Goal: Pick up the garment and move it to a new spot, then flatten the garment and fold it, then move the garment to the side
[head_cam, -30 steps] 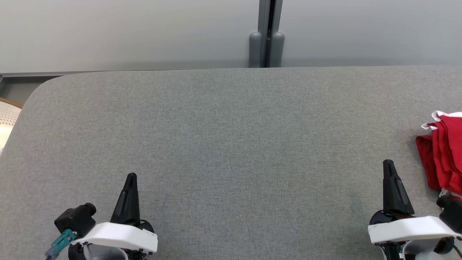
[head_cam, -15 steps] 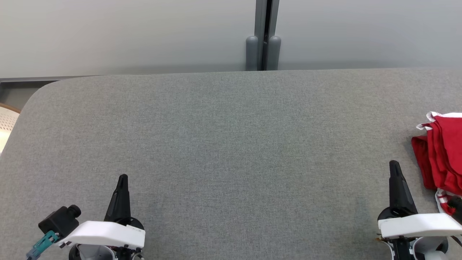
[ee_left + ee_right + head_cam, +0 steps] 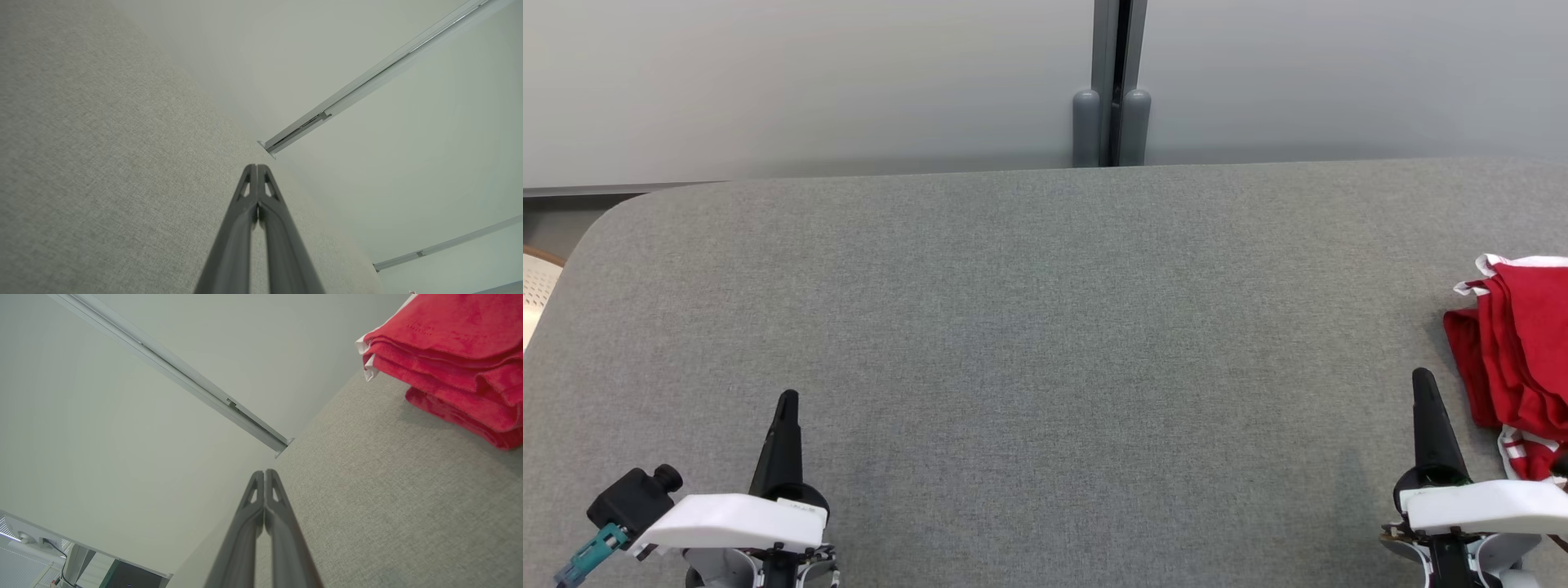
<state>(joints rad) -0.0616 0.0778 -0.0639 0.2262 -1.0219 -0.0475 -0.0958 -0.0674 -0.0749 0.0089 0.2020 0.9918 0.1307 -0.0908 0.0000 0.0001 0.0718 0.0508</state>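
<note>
Jaws on both arms are pressed together and hold nothing. The left gripper (image 3: 785,406) sits at 7 o'clock in the head view and the right gripper (image 3: 1423,385) at 5 o'clock, both low over the grey counter (image 3: 1045,327) with fingers pointing toward 12. Each wrist view shows the two dark fingers meeting at the tip with no cloth between them.

The red garment (image 3: 1515,351), trimmed in white, lies on the counter at 3 o'clock in the head view and is cut off by the frame edge there. From the right gripper's tip it sits toward 3 o'clock, just beside but apart. The right wrist view shows the cloth stacked in several loose layers. I judge it to be roughly folded and resting at the side, so either the task is about done or a fresh pick is due.

- **Snagging:** the right fingers are close to the pile, so any sideways swing toward 3 o'clock could catch a fold and drag the stack open.
- **Failed grasp:** if the jaws are not spread first, a reach would only shove the cloth along.
- **Partial pinch:** gripping the top layer alone would let the rest unroll.
- **Falling:** the pile's far side and the counter's edge there are out of view, so a push could tip it off.
</note>
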